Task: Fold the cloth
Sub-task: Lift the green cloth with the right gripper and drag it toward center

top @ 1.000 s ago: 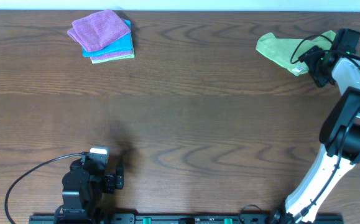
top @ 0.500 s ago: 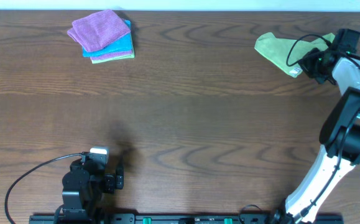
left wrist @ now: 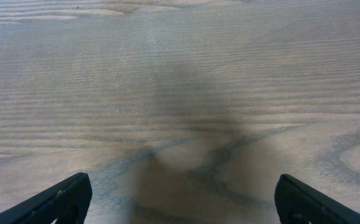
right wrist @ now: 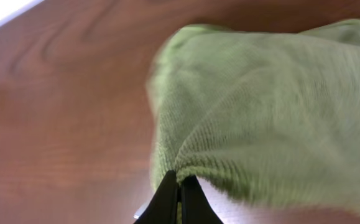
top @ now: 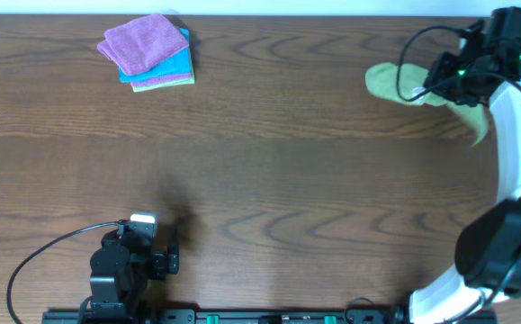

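At the near edge, the left gripper (left wrist: 183, 186) sits with its fingers wide apart above the wooden table (left wrist: 180, 74). By the far right corner, the right gripper (right wrist: 180, 190) is pinched tight on the edge of the lime-green cloth (right wrist: 260, 106), which bunches just beyond its fingertips.

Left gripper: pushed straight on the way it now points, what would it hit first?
Probably the bare table; the left gripper is open and its wrist view shows only wood grain ahead, no object. How far off is unclear.
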`<state>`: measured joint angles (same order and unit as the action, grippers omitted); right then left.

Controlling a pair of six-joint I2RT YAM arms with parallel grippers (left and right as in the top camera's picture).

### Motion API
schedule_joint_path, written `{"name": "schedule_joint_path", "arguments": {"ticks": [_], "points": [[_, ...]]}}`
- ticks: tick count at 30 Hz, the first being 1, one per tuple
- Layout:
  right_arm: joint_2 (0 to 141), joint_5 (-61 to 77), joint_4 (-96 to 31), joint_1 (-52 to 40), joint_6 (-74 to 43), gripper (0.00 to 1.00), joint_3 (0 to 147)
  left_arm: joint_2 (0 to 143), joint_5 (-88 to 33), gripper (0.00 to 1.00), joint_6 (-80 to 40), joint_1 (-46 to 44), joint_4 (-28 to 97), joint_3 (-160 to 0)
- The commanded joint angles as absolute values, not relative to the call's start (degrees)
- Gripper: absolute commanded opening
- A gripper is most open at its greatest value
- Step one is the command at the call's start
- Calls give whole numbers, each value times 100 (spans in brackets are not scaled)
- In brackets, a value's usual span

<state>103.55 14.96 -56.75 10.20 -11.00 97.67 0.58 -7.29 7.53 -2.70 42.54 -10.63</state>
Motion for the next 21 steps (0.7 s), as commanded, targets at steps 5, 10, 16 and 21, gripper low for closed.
{"name": "schedule_joint_path", "arguments": {"ticks": [5,10,16,21], "points": [[9376,1549,-6359,3,-460,1,9804,21,-705,95,790,-283,4329,-950],[8619,1546,-6823,-939,-462,1,9804,21,-705,95,790,-283,4329,-950],[7946,1549,-7319,-2012,-639,1,9804,21,-705,95,790,-283,4329,-950],[7590,1544,-7507,-2882,-987,1,9804,21,-705,95,790,-283,4329,-950]]}}
